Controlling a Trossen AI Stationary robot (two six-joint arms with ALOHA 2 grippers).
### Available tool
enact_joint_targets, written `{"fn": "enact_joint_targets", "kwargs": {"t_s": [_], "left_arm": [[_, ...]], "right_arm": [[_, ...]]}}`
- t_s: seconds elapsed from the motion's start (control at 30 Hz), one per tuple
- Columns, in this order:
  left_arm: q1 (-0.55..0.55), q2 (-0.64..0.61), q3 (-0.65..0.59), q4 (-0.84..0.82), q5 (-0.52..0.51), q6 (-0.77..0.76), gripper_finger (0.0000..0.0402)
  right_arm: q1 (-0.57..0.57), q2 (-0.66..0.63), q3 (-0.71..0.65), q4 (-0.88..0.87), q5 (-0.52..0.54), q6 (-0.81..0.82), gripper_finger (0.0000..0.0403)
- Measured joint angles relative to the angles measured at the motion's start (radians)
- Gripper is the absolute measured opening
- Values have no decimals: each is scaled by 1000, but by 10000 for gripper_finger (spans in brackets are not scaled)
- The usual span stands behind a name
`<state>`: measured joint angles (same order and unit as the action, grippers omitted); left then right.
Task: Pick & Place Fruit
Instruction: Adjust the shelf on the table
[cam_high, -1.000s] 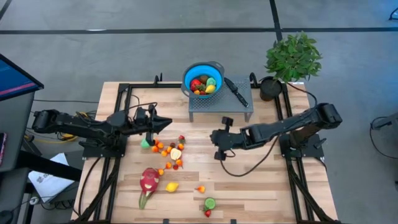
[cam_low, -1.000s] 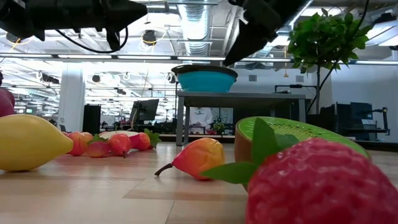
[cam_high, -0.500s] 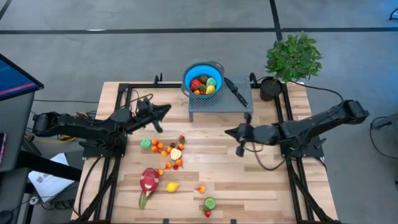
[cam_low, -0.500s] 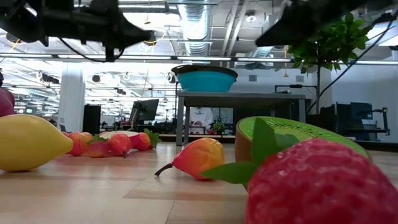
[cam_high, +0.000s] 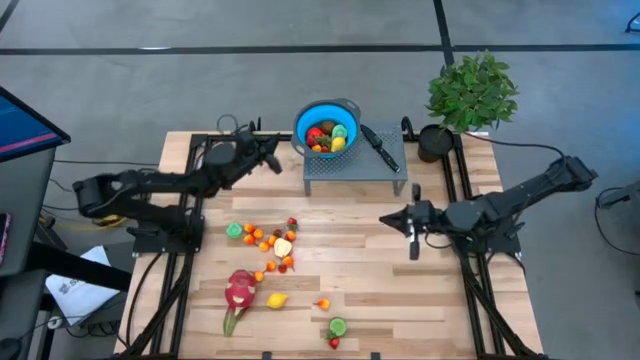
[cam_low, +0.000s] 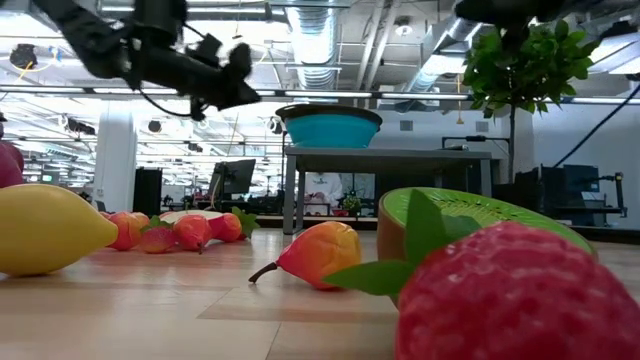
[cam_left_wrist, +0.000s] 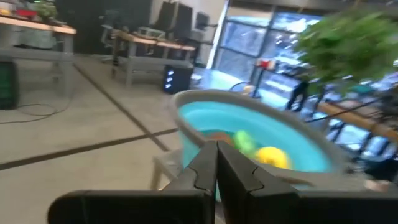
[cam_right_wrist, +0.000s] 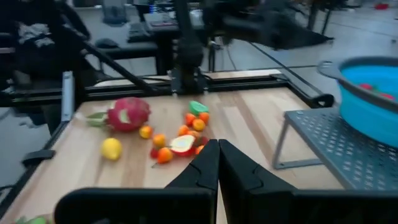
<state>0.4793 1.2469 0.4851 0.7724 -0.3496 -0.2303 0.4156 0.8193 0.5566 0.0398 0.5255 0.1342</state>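
Note:
Small orange and red fruits (cam_high: 272, 242) lie loose on the wooden table, with a green one (cam_high: 233, 230) at their left. Nearer the front lie a pink dragon fruit (cam_high: 239, 290), a lemon (cam_high: 277, 299) and a cut kiwi (cam_high: 338, 326). A blue bowl (cam_high: 327, 128) with fruit in it stands on a grey rack (cam_high: 355, 170). My left gripper (cam_high: 272, 160) (cam_left_wrist: 216, 144) hovers shut just left of the bowl, pointing at it. My right gripper (cam_high: 385, 218) (cam_right_wrist: 218, 143) hangs shut over the table's right half, pointing toward the loose fruit.
A black-handled knife (cam_high: 380, 147) lies on the rack beside the bowl. A potted plant (cam_high: 470, 92) stands at the far right corner. Black frame rails (cam_high: 200, 215) run along both sides of the table.
My left gripper has swung from above the loose fruit toward the table's far edge and turned to face the bowl. My right gripper has drawn back from the table's middle toward the right edge. The fruit on the table has stayed where it was.

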Motion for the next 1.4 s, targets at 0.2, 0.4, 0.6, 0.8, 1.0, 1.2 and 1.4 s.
{"fn": "enact_joint_targets", "kwargs": {"t_s": [0.2, 0.4, 0.6, 0.8, 1.0, 1.2, 1.4], "left_arm": [[124, 161, 100, -3, 10, 12, 1], [259, 281, 213, -2, 203, 12, 1], [430, 369, 333, 1, 516, -104, 1], [477, 462, 425, -17, 621, -150, 1], [462, 583, 553, -89, 650, -149, 1], [462, 655, 656, -145, 663, -144, 1], [457, 682, 700, -166, 733, -150, 1]], "right_arm": [[86, 0, 0, 30, 7, -2, 0], [168, 20, 0, 75, 59, -30, 0], [208, 19, 0, 74, 103, -38, 0], [212, 19, 0, 74, 104, -40, 0], [211, 19, 0, 84, 104, -40, 0], [211, 19, 0, 111, 104, -39, 0], [211, 19, 0, 112, 104, -40, 0]]}}
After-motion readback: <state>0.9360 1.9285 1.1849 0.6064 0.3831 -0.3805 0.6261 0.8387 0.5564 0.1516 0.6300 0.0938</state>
